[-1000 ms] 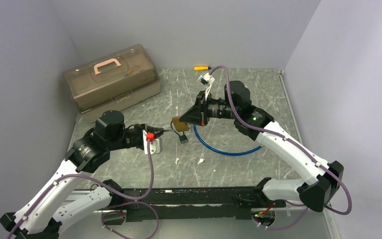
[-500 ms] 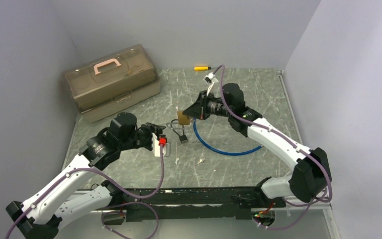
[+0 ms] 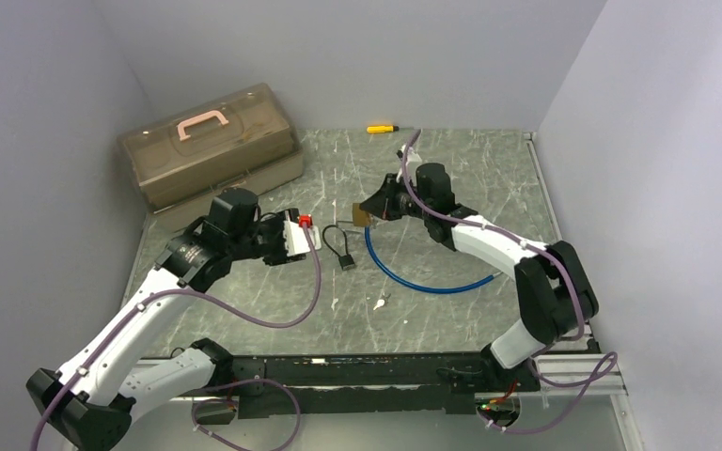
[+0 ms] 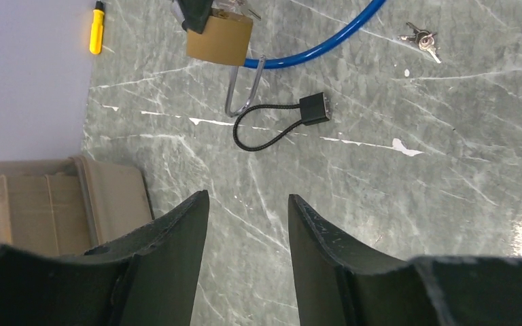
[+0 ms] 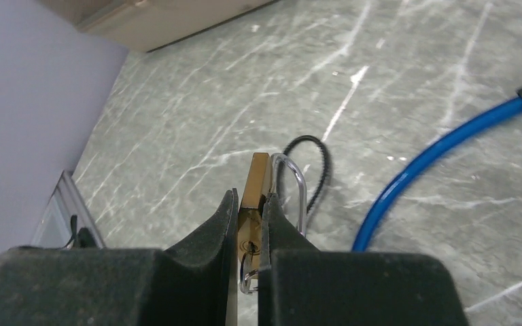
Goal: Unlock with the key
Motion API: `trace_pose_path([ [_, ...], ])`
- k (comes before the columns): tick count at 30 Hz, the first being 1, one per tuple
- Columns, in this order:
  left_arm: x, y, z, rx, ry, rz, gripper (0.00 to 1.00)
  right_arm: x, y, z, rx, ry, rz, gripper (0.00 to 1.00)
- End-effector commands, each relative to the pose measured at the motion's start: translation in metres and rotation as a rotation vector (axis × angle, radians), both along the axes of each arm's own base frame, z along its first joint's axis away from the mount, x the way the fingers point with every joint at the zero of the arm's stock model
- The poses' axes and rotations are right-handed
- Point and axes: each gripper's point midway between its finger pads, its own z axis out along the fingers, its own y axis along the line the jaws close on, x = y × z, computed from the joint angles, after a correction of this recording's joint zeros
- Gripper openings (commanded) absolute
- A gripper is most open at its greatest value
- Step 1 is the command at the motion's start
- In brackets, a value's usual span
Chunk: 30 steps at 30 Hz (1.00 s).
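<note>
My right gripper [image 3: 372, 209] [image 5: 250, 194] is shut on the brass padlock [image 3: 361, 215] [image 5: 255, 178], holding it above the table. The key [image 5: 247, 246] sits in the keyhole between the jaws, its wire ring hanging down. In the left wrist view the padlock [image 4: 219, 39] shows its long silver shackle [image 4: 243, 88] pointing toward me; whether the shackle is released I cannot tell. My left gripper [image 3: 282, 246] [image 4: 248, 197] stands open and empty, well to the left of the padlock and above bare table.
A black cable lock [image 3: 343, 249] [image 4: 282, 125] lies under the padlock. A blue cable [image 3: 423, 282] [image 5: 435, 163] curves beside it. Spare keys [image 3: 379, 303] [image 4: 421, 39] lie nearer the front. A toolbox [image 3: 211, 155] stands back left, a yellow screwdriver [image 3: 382, 129] by the back wall.
My left gripper opened wider and moved only a little. The right gripper carried the padlock a little farther back and to the right.
</note>
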Motion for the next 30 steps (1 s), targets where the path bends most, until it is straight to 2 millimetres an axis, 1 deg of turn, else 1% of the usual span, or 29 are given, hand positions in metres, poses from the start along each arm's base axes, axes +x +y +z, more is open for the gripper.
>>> trace_pose_path([
  [1, -0.009, 0.002, 0.017, -0.038, 0.026, -0.006, 0.52, 0.032, -0.006, 0.018, 0.150, -0.073, -0.092, 0.00],
  [2, -0.009, 0.004, 0.017, -0.036, 0.019, -0.001, 0.52, 0.037, -0.010, 0.009, 0.162, -0.052, -0.111, 0.00],
  [4, -0.011, 0.008, 0.011, -0.011, 0.026, -0.004, 0.54, 0.048, -0.017, -0.002, 0.207, -0.030, -0.148, 0.00],
  [7, -0.005, 0.020, -0.004, 0.080, 0.064, 0.048, 0.64, 0.060, -0.025, -0.018, 0.255, -0.031, -0.199, 0.00],
  [8, -0.003, 0.024, -0.005, 0.104, 0.074, 0.066, 0.67, 0.064, -0.027, -0.023, 0.257, -0.035, -0.215, 0.00],
  [10, -0.006, 0.025, 0.002, 0.108, 0.065, 0.050, 0.70, 0.071, -0.032, -0.028, 0.277, -0.057, -0.268, 0.00],
  [12, -0.011, 0.023, 0.012, 0.073, 0.025, 0.027, 0.71, 0.078, -0.038, -0.035, 0.291, -0.058, -0.319, 0.00],
  [15, -0.014, 0.024, 0.022, 0.040, 0.014, 0.041, 0.74, 0.086, -0.038, -0.051, 0.283, -0.024, -0.348, 0.00],
  [16, -0.016, 0.025, 0.023, 0.038, 0.024, 0.045, 0.76, 0.088, -0.037, -0.056, 0.279, -0.014, -0.355, 0.00],
  [19, -0.024, 0.026, 0.028, 0.019, 0.030, 0.034, 0.88, 0.091, -0.040, -0.070, 0.268, 0.006, -0.379, 0.00],
  [20, -0.028, 0.025, 0.031, 0.009, 0.030, 0.028, 0.91, 0.091, -0.041, -0.075, 0.262, 0.015, -0.383, 0.02],
  [22, -0.033, 0.024, 0.039, -0.015, 0.027, 0.017, 0.99, 0.090, -0.043, -0.081, 0.245, 0.028, -0.380, 0.11],
  [24, -0.037, 0.023, 0.048, -0.038, 0.028, 0.010, 0.99, 0.091, -0.047, -0.089, 0.221, 0.046, -0.381, 0.24],
  [27, -0.044, 0.024, 0.058, -0.059, 0.019, 0.001, 0.99, 0.095, -0.053, -0.100, 0.191, 0.081, -0.380, 0.37],
  [30, -0.053, 0.026, 0.067, -0.070, -0.017, -0.026, 0.99, 0.100, -0.061, -0.104, 0.159, 0.118, -0.379, 0.46],
])
